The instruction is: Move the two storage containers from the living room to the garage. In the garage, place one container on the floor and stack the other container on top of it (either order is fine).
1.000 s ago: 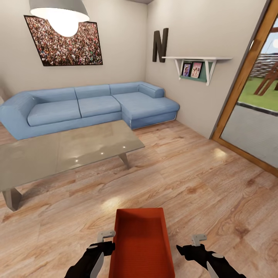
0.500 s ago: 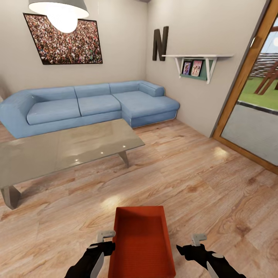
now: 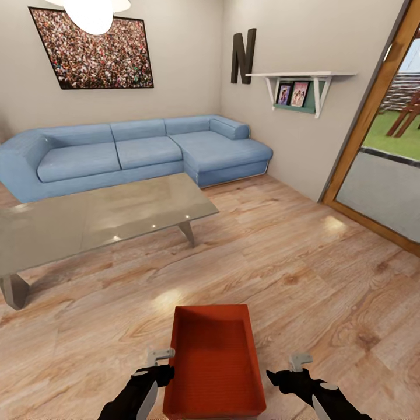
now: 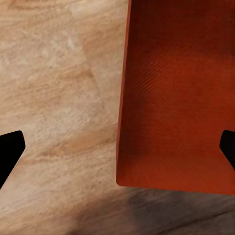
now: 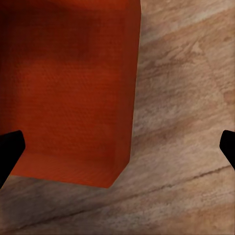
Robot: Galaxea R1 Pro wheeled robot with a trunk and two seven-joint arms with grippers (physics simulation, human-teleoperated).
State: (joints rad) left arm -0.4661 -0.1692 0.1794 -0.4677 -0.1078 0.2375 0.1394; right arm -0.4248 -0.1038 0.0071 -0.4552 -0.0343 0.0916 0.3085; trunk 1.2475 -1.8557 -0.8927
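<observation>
Since the earlier frames my head camera has tipped down and crept forward: the ceiling lamp has nearly left the top edge, and the orange-red lidless rectangular storage container [image 3: 213, 361] now shows its near end and more of its bottom. It sits on the light wood-plank floor [image 3: 303, 274] of the living room, right in front of me, between my two arms. Its long axis runs near to far, open side up, with the short far wall facing the sofa.

My left pincer [image 3: 157, 364] hangs just beside the container's left wall and my right pincer [image 3: 294, 370] a little apart from its right wall. Both are spread wide and holding nothing; in the left wrist view the dark fingertips [image 4: 10, 147] stand at opposite edges, with the container's wall [image 4: 176, 98] and bare planks between them, and the right wrist view shows the same spread over the container's corner [image 5: 73, 98].

Far left of the container stands the low glass-topped coffee table on grey angled legs [image 3: 99, 216], and beyond it the blue corner sofa [image 3: 134, 151] against the far wall. A framed crowd picture [image 3: 93, 49] hangs above the sofa. On the right wall are a dark letter N [image 3: 242, 55] and a white shelf with two small photos [image 3: 300, 87]. Further right is the wood-framed glass door [image 3: 379, 140].
</observation>
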